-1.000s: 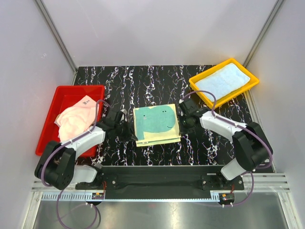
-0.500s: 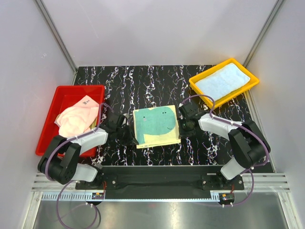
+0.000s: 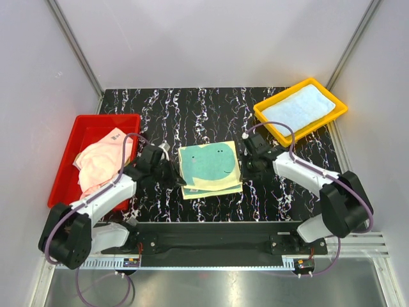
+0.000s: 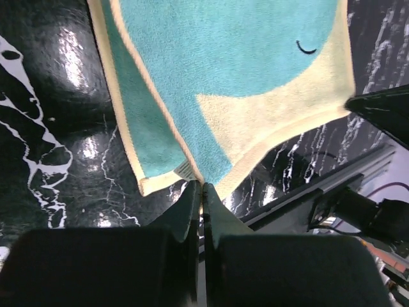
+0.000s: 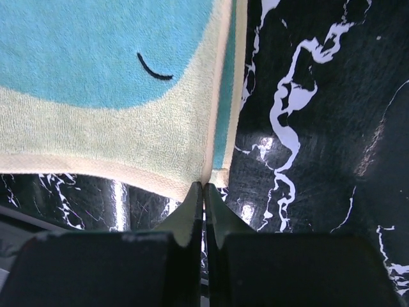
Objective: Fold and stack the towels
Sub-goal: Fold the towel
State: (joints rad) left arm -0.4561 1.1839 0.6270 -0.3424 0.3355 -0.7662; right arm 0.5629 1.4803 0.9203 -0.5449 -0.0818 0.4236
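Red tray (image 3: 62,167): left side of the top view, on the black marbled table (image 3: 204,109). A pink towel (image 3: 101,163) lies crumpled in it, bunched toward the tray's right wall, with a white tag showing at its upper end.

Left gripper (image 3: 176,178): just right of the red tray, at the lower left corner of the teal-and-yellow towel (image 3: 209,166). In the left wrist view the left gripper (image 4: 202,188) has its jaws pressed together, and the towel (image 4: 243,64) runs down into the tips, so the jaws are clamped on the upper layer's corner. A second layer shows beneath, offset to the left.

Teal-and-yellow towel: centre of the table, between the two grippers, doubled over. Its teal shape faces up, with two dots and a curved line. The lower layer peeks out along the left and bottom edges.

Right gripper (image 3: 244,170): at the towel's right edge, low down. In the right wrist view the right gripper (image 5: 203,188) has its jaws together, pinched on the towel (image 5: 96,57) where its right and bottom hems meet.

Yellow tray (image 3: 267,123): upper right of the top view, set at an angle. A light blue towel (image 3: 299,109) lies flat in it.
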